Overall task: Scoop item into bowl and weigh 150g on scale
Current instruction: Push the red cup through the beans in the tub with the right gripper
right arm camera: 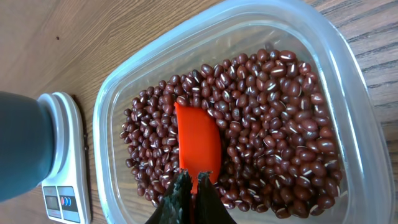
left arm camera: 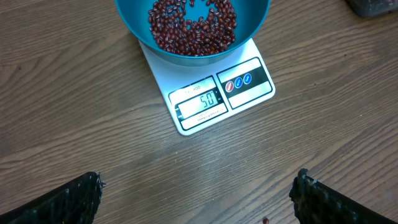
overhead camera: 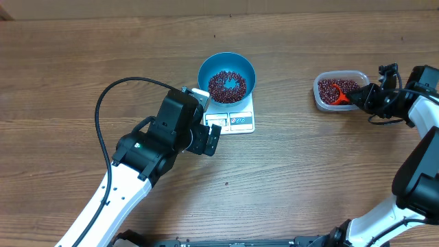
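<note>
The blue bowl stands on the white scale and holds a layer of red-brown beans. In the left wrist view the bowl and its beans are at the top, and the scale shows 50 on its display. My left gripper is open and empty over bare table, just in front of the scale. My right gripper is shut on the handle of an orange scoop. The scoop's blade lies in the beans that fill a clear tub.
The clear tub sits on the table to the right of the scale, with a gap of wood between them. A single stray bean lies near my left fingers. The left arm's black cable loops over the table on the left.
</note>
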